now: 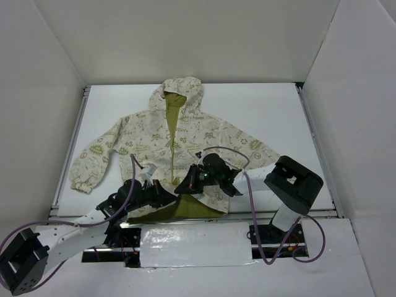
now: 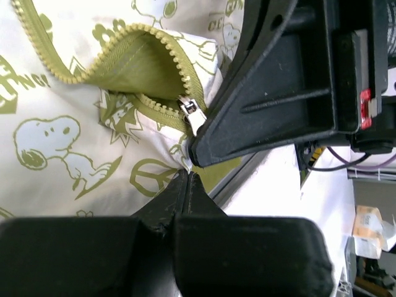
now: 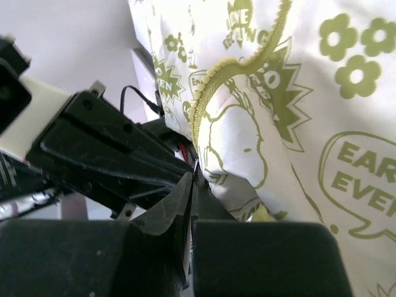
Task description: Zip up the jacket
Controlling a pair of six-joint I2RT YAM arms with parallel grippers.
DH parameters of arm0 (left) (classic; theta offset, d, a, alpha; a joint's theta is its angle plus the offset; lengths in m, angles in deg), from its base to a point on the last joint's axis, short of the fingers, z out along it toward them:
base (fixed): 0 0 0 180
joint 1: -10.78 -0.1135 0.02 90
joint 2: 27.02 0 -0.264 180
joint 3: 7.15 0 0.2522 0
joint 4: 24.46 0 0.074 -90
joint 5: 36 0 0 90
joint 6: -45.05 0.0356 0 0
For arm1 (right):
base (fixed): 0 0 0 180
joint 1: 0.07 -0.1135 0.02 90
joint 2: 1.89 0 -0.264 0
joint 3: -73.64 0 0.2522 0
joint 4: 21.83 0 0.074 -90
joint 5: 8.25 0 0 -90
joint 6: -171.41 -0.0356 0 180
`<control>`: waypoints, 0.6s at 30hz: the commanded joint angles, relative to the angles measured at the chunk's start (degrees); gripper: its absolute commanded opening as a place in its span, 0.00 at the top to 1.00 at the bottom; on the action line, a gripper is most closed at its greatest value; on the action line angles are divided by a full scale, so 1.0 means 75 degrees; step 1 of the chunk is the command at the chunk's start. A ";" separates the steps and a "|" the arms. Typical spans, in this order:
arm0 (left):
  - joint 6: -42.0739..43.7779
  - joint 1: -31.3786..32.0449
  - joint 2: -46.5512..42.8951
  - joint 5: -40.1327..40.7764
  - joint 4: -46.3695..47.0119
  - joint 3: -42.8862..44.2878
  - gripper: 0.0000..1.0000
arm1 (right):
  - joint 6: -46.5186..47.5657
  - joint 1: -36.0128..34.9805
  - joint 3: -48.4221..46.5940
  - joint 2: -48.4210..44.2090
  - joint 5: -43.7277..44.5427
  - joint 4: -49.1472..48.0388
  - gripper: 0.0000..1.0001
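**A:** Where is the jacket?

**B:** The jacket (image 1: 210, 139) lies flat, front side up, on the white worktop (image 1: 278, 111). The hood (image 1: 182, 93) points to the far side. Both sleeves are spread outward. The bottom hem is the edge nearest the arm bases.

**A:** Start at the left. What is the position of that arm?

**B:** The left arm reaches in from the near-left corner to the hem at the front opening. On the left end effector (image 2: 188, 179) the fingers are pressed together, pinching the corner of the hem. A small tip of cream fabric shows just past the fingertips.

**A:** What about the zipper?

**B:** The slider (image 2: 193, 112) sits low, near the hem and close to that pinch point. Past the slider the zipper teeth (image 2: 158, 34) stand apart in two rows. The olive lining (image 2: 133, 62) shows between them. From overhead, a flap of lining is turned out at the hem below both end effectors.

**A:** And the right side?

**B:** On the right end effector (image 3: 194, 176) the fingers are pressed together. The tips rest against the jacket's front edge, close beside the left unit. I cannot tell whether fabric or the slider tab is caught between them. The right arm comes in from the near-right, with its elbow raised above the worktop's near edge.
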 commanded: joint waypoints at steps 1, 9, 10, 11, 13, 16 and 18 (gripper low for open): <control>0.0248 0.0303 0.0013 -0.0538 -0.0469 -0.0254 1.00 | -0.0300 0.0475 -0.0695 -0.0362 0.0711 0.0448 1.00; 0.0143 0.0795 0.0564 -0.0374 0.0152 -0.0336 1.00 | -0.1109 0.0511 -0.1269 -0.0901 0.2481 0.2602 1.00; 0.0142 0.0819 0.0611 -0.0350 0.0233 -0.0336 1.00 | -0.1203 0.0534 -0.1328 -0.0936 0.2610 0.2756 1.00; 0.0189 0.0842 0.0623 -0.0304 0.0199 -0.0278 1.00 | -0.1203 0.0534 -0.1363 -0.1030 0.2669 0.2839 1.00; 0.0212 0.0924 0.0588 -0.0093 -0.0057 -0.0184 1.00 | -0.1169 0.0522 -0.1329 -0.1159 0.2763 0.2840 1.00; 0.0318 0.1041 0.0226 0.0153 -0.0550 0.0004 1.00 | -0.1087 0.0487 -0.1165 -0.1241 0.2459 0.2582 1.00; 0.0400 0.1042 -0.0055 0.0270 -0.0820 0.0097 1.00 | -0.1028 0.0499 -0.1083 -0.1195 0.2458 0.2535 1.00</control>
